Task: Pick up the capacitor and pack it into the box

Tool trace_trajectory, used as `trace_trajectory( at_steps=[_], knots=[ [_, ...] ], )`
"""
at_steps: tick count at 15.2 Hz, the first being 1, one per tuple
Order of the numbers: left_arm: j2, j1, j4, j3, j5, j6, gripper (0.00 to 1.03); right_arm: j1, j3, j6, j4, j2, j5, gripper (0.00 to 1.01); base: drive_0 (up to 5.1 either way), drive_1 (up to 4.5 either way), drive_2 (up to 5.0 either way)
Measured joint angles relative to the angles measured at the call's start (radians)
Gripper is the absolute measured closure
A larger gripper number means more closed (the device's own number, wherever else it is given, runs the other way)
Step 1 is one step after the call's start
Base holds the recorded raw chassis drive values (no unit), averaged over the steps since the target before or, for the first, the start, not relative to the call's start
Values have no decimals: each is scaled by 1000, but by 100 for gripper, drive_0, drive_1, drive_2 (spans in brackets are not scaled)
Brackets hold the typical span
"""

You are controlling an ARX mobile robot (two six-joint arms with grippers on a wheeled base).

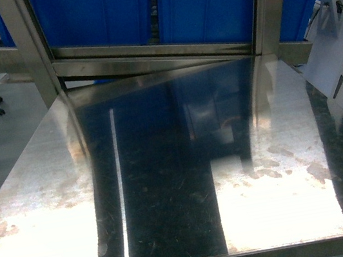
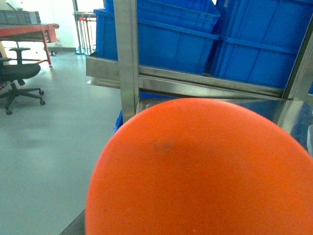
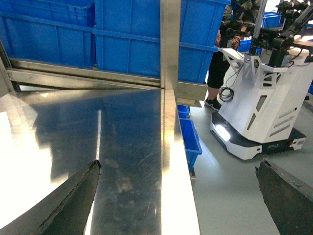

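The box is out of view in all three views. A smooth, rounded orange thing point(image 2: 205, 171) fills the lower part of the left wrist view, very close to the camera. It hides the left jaws, and I cannot tell whether it is the capacitor. My right gripper point(image 3: 178, 166) hangs open over the right edge of the steel table point(image 3: 122, 147), one dark finger point(image 3: 73, 196) above the tabletop and the other past the edge above the floor, with nothing between them. Neither gripper shows in the head view, where the steel table point(image 1: 165, 168) lies bare.
Large blue bins point(image 1: 139, 9) sit on a steel rack behind the table, with upright steel posts point(image 3: 170, 44) at its back corners. A white mobile robot point(image 3: 259, 98) stands on the floor to the right. An office chair point(image 2: 19, 78) stands far left.
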Motion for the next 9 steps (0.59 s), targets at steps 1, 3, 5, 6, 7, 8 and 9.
trace_trajectory(
  at_steps=[1, 3, 5, 6, 7, 8, 9],
  knots=[
    [-28, 0, -31, 0, 0, 0, 59, 0, 0, 0, 0, 0, 0, 3, 0, 0, 0],
    [-73, 0, -70, 0, 0, 0, 59, 0, 0, 0, 0, 0, 0, 3, 0, 0, 0],
    [-111, 0, -113, 0, 0, 0, 59, 0, 0, 0, 0, 0, 0, 3, 0, 0, 0],
    [-129, 0, -129, 0, 0, 0, 59, 0, 0, 0, 0, 0, 0, 3, 0, 0, 0],
    [-148, 0, -151, 0, 0, 0, 59, 0, 0, 0, 0, 0, 0, 3, 0, 0, 0],
    [-238, 0, -293, 0, 2, 0, 59, 0, 0, 0, 0, 0, 0, 3, 0, 0, 0],
    [-296, 0, -329, 0, -1, 0, 59, 0, 0, 0, 0, 0, 0, 3, 0, 0, 0]
  ],
)
